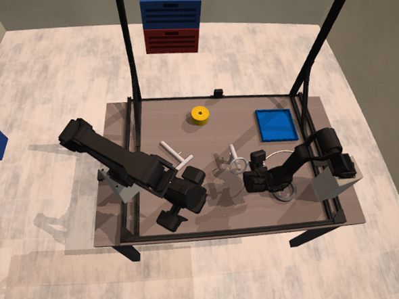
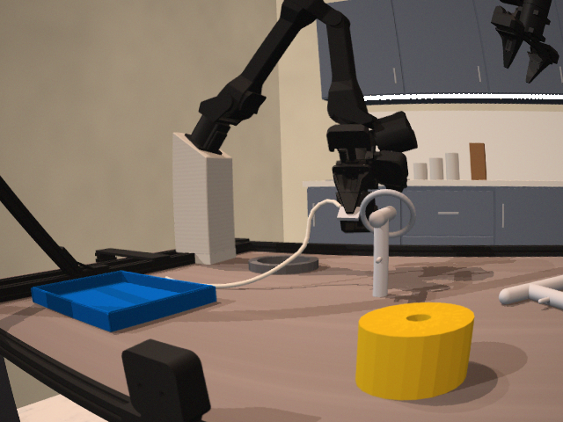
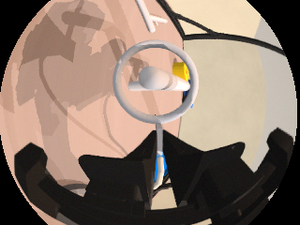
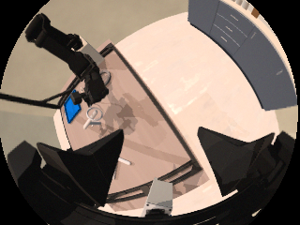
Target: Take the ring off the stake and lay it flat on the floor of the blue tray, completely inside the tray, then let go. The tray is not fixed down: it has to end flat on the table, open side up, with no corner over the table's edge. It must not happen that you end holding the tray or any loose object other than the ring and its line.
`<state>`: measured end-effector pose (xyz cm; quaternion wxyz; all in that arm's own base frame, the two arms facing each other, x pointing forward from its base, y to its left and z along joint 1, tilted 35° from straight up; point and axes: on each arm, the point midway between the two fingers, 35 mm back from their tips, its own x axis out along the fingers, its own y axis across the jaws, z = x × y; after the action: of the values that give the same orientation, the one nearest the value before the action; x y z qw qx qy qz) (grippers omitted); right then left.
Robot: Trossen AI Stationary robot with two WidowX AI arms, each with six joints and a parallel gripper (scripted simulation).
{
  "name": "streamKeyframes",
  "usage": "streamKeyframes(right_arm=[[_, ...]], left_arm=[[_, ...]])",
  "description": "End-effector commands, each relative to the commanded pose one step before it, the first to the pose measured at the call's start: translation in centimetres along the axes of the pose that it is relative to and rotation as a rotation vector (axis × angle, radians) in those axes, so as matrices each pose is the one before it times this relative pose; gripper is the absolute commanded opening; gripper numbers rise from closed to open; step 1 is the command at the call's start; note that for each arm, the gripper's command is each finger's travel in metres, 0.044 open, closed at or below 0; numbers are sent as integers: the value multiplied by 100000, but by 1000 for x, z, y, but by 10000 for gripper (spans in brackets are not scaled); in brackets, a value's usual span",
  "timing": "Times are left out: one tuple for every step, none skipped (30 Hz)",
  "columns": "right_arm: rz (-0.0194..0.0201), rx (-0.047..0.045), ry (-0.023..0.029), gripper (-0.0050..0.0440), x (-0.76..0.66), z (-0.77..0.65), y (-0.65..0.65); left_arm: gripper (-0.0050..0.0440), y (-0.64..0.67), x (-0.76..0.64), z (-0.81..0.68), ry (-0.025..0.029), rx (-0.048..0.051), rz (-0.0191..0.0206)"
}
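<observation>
The pale ring (image 1: 237,173) (image 2: 413,213) (image 3: 117,82) stands on edge at the free end of the peg of the white stake (image 1: 231,149) (image 2: 380,272) (image 3: 152,78). The peg's round tip shows inside the ring's opening; whether it passes through is hard to tell. My left gripper (image 2: 350,211) (image 3: 158,133) is shut on the ring's flat tab, beside the stake. My right gripper (image 2: 518,75) (image 4: 162,132) is open and empty, high above the table. The blue tray (image 1: 278,126) (image 2: 164,307) lies flat, open side up, on the table.
A white cord (image 1: 278,151) (image 2: 310,224) runs from the ring's tab to the table by the tray. A grey ring (image 2: 284,269) lies on the table beneath my left arm. A yellow cylinder (image 1: 199,120) (image 2: 413,363) and a fallen white stake (image 1: 171,151) are on the table.
</observation>
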<state>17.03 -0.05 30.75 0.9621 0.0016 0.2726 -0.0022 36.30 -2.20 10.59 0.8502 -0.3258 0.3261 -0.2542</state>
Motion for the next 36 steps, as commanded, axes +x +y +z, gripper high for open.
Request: streamKeyframes(right_arm=[[324, -434, 172, 400, -17, -38, 45], [0, 0, 0, 400, 0, 0, 0], [0, 0, 0, 400, 0, 0, 0], [0, 0, 0, 400, 0, 0, 0], [0, 0, 0, 400, 0, 0, 0], [0, 0, 0, 400, 0, 0, 0], [0, 0, 0, 400, 0, 0, 0], [0, 0, 0, 400, 0, 0, 0], [0, 0, 0, 400, 0, 0, 0], [0, 0, 0, 400, 0, 0, 0], [0, 0, 0, 400, 0, 0, 0], [0, 0, 0, 400, 0, 0, 0], [0, 0, 0, 400, 0, 0, 0], [0, 0, 0, 400, 0, 0, 0], [0, 0, 0, 400, 0, 0, 0], [0, 0, 0, 400, 0, 0, 0], [0, 0, 0, 400, 0, 0, 0], [0, 0, 0, 400, 0, 0, 0], [0, 0, 0, 400, 0, 0, 0], [0, 0, 0, 400, 0, 0, 0], [0, 0, 0, 400, 0, 0, 0], [0, 0, 0, 400, 0, 0, 0], [0, 0, 0, 400, 0, 0, 0], [0, 0, 0, 400, 0, 0, 0], [0, 0, 0, 400, 0, 0, 0], [0, 0, 0, 400, 0, 0, 0], [0, 0, 0, 400, 0, 0, 0], [0, 0, 0, 400, 0, 0, 0], [0, 0, 0, 400, 0, 0, 0], [0, 0, 0, 400, 0, 0, 0], [0, 0, 0, 400, 0, 0, 0], [0, 0, 0, 400, 0, 0, 0], [0, 0, 0, 400, 0, 0, 0], [0, 0, 0, 400, 0, 0, 0], [0, 0, 0, 400, 0, 0, 0], [0, 0, 0, 400, 0, 0, 0]], left_arm=[[0, 159, -399, 90, -45, 498, -413], [0, 29, -44, 4, -4, -1, -3], [0, 29, -43, 4, 0, 0, 0], [0, 50, -73, 7, -2, 0, -1], [0, 63, -93, 9, -4, -1, -3], [0, 0, 0, 0, 0, 0, 0], [0, 0, 0, 0, 0, 0, 0], [0, 60, -86, 9, 0, 0, 0], [0, 59, -87, 8, -2, -1, -2], [0, 59, -87, 8, -4, -1, -3], [0, 58, -86, 8, -6, -2, -4], [0, 44, -66, 6, -6, -2, -4], [0, 46, -67, 7, -1, 0, 0], [0, 62, -90, 9, -3, -1, -2], [0, 62, -92, 9, -5, -2, -4], [0, 49, -74, 7, -6, -2, -4], [0, 9, -12, 1, 0, 0, 0], [0, 26, -37, 4, 0, 0, 0], [0, 42, -62, 6, -1, 0, -1], [0, 56, -83, 8, -3, -1, -2], [0, 56, -83, 8, -5, -2, -4], [0, 42, -62, 6, -5, -2, -4], [0, 0, 0, 0, 0, 0, 0], [0, 0, 0, 0, 0, 0, 0], [0, 11, -16, 2, 0, 0, 0], [0, 32, -47, 5, -1, 0, 0], [0, 54, -79, 8, -2, -1, -2], [0, 64, -96, 9, -5, -2, -4], [0, 53, -79, 8, -6, -2, -4], [0, 9, -13, 1, 0, 0, 0], [0, 26, -38, 4, 0, 0, 0], [0, 43, -63, 6, -2, 0, -1], [0, 56, -83, 8, -4, -1, -3], [0, 56, -84, 8, -6, -2, -4], [0, 42, -63, 6, -6, -2, -4], [0, 11, -16, 2, 0, 0, 0]])
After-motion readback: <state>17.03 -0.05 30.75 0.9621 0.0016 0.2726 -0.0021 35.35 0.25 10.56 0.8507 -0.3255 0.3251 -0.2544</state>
